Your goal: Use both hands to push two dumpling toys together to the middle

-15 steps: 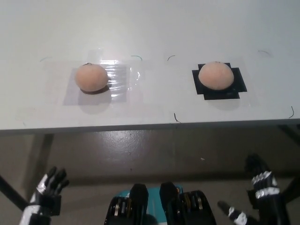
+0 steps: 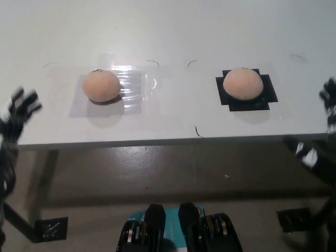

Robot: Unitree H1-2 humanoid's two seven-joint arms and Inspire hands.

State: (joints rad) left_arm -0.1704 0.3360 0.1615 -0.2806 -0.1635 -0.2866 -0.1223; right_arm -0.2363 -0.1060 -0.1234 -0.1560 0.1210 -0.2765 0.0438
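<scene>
I have both hands raised at the outer edges of the desk [image 2: 168, 31], one on each side, because the plan is to sweep inward from outside each toy. My left hand [image 2: 18, 113] sits at the far left edge of the view, level with the desk's front edge, fingers spread apart and holding nothing. My right hand [image 2: 328, 105] is at the far right edge, mostly cut off by the frame; I cannot tell how its fingers are set.

The left dumpling [image 2: 101, 86] rests on a clear film patch [image 2: 134, 86] taped to the desk, well apart from my left hand. The right dumpling [image 2: 242, 83] sits centred on a black tape mark [image 2: 265, 97], also clear of my right hand. The two toys lie roughly level with each other, well apart, with bare desk between them. Those patches look like start marks, so I judge nothing has been pushed yet.

Next I would bring each hand down onto the desk just outside its dumpling, palm facing inward. The toys are rounded and may roll or skid off line, so I would keep both pushes low and even.
</scene>
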